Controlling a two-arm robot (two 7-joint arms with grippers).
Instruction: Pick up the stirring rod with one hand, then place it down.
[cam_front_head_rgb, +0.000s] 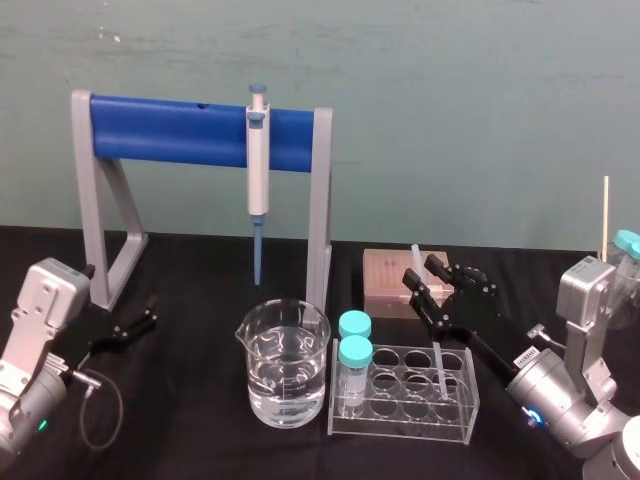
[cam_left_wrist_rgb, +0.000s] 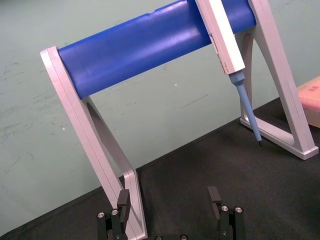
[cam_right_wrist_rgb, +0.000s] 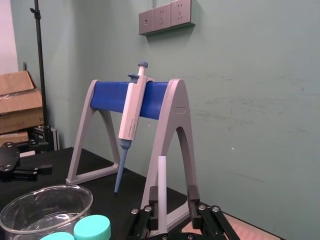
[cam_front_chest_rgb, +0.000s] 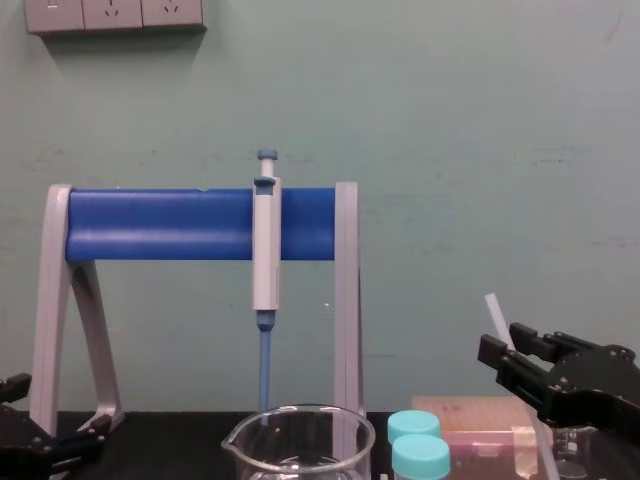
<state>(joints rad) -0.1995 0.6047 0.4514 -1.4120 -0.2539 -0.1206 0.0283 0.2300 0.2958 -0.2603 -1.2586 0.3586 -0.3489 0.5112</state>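
Around rod (cam_right_wrist_rgb: 161, 180), right gripper (cam_right_wrist_rgb: 172, 196), jaws apart

No writing or number is legible on anything here.

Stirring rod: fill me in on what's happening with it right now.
The right gripper is at the stirring rod, open around its upper part and not clamped on it. The rod leans with its lower end apparently in the rack, so it is either about to be picked up or has just been set down. The left gripper sits open and idle near the foot of the stand.
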